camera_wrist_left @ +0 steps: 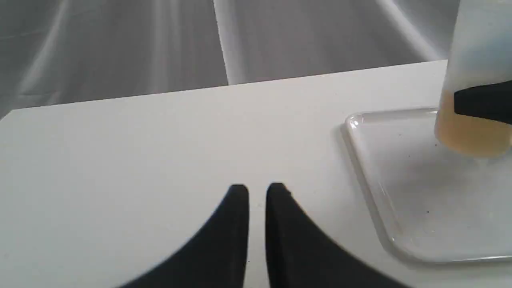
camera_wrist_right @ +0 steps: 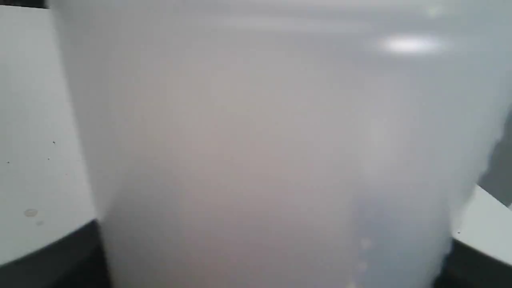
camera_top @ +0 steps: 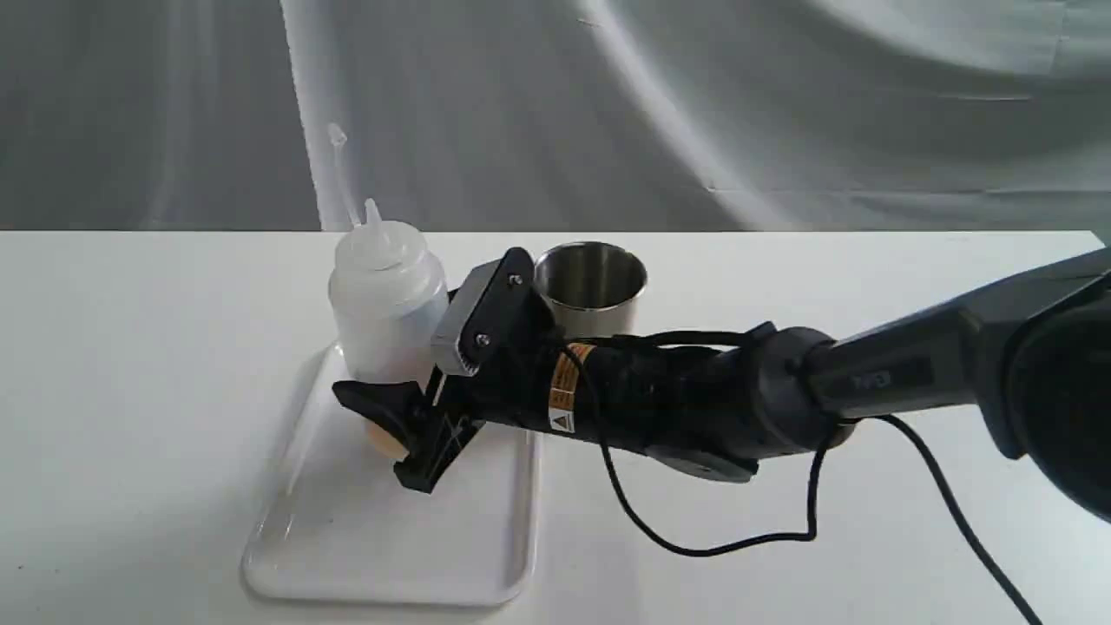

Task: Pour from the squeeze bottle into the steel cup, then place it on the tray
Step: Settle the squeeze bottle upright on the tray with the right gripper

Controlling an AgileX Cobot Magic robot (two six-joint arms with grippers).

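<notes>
The squeeze bottle is upright at the far corner of the white tray, with amber liquid low inside it. Its cap strap sticks up beside the nozzle. My right gripper reaches in from the right and is shut on the bottle's lower body, one black finger crossing its front. In the right wrist view the bottle fills the picture. Whether its base touches the tray I cannot tell. The steel cup stands on the table behind my right wrist. My left gripper is shut and holds nothing, over bare table beside the tray.
A black cable loops from the right arm down onto the white table. The table's far edge meets a grey cloth backdrop.
</notes>
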